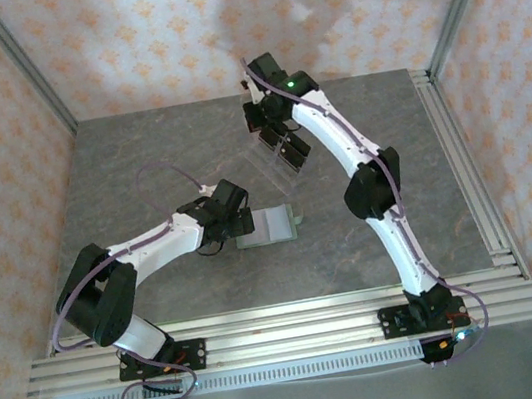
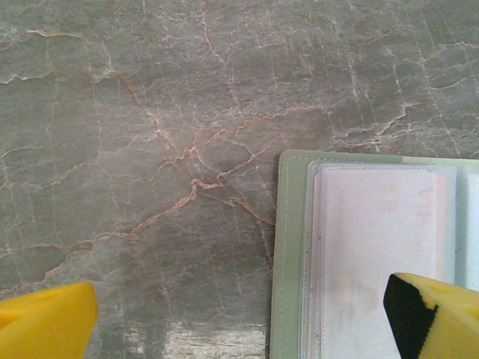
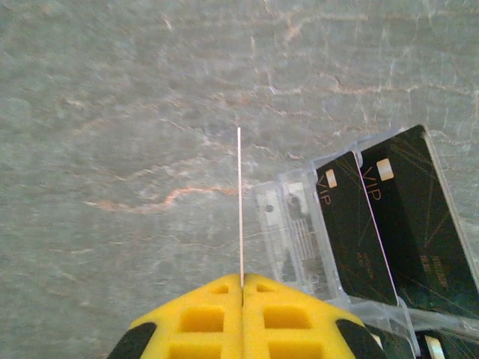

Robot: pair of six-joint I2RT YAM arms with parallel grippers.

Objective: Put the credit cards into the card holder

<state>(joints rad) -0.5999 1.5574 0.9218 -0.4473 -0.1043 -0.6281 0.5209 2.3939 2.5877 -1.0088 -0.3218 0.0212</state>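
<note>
My right gripper (image 3: 242, 288) clamped on 1 credit card (image 3: 239, 202) seen edge-on, just beside the clear stand (image 3: 296, 224) of black VIP cards (image 3: 404, 217) toward the table's (image 1: 141, 179) far edge, my left gripper (image 2: 239, 318) spread wide over the open card holder (image 2: 288, 247) near the table's middle

Your table (image 1: 143, 189) was a grey, stone-patterned top veined with pale pinkish cracks. Aluminium rails (image 1: 297, 328) edged it along the bottom of the top view and down its right side. You had two things lying directly on it. Just below the middle of the frame the card holder (image 1: 268, 225) lay opened flat, its sage-green rim framing clear sleeves that faced up, with a small tab at its right edge. Above it and slightly to the right, near it, a clear stand (image 1: 287, 174) rested on the top, holding black cards (image 3: 397, 217) marked VIP side by side.
</note>
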